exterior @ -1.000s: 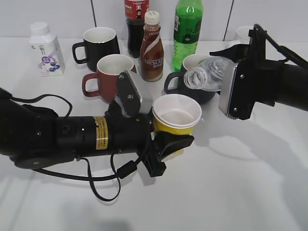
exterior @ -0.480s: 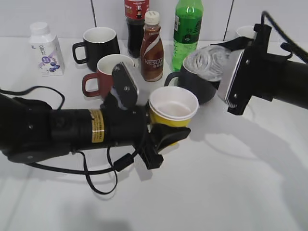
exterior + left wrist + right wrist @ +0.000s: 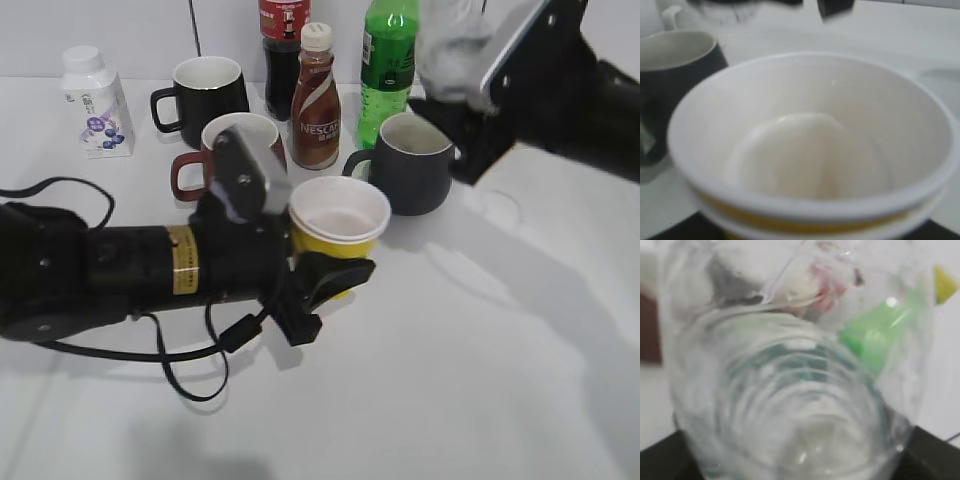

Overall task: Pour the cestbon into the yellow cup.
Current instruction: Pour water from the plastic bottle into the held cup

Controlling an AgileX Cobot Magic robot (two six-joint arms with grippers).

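- Setting: white tabletop (image 3: 480,380) backed by a pale panelled wall (image 3: 120,25); drink containers stand in a cluster along the far side.
- Left tool (image 3: 335,278): black, reaches in from 9 o'clock of the exterior view, its black fingers (image 3: 330,275) pinching the lower yellow wall of the yellow cup (image 3: 338,222).
- Yellow cup: upright, near the centre of the exterior view, white rim and white inside. In the left wrist view the yellow cup (image 3: 810,150) fills the picture; whether it holds liquid cannot be told.
- Right tool (image 3: 470,95): black, enters from 2 o'clock, clamped on the cestbon (image 3: 455,50).
- Cestbon: clear, blurred, held off the tabletop at about 1 o'clock, above and just behind the black mug (image 3: 412,162); well apart from the yellow cup. The right wrist view shows the cestbon (image 3: 790,380) close up, ribbed and transparent, black tool parts at its lower corners.
- Dark red mug (image 3: 235,145): at 11 o'clock of the yellow cup, partly hidden by the left arm.
- Second black mug (image 3: 205,88): behind the dark red mug.
- Nescafe bottle (image 3: 316,105): brown, upright, at 12 o'clock of the yellow cup.
- Green bottle (image 3: 390,60): upright, just right of the Nescafe bottle.
- Dark cola bottle (image 3: 283,45): behind the Nescafe bottle.
- White bottle (image 3: 95,105): purple label, far at 10 o'clock.
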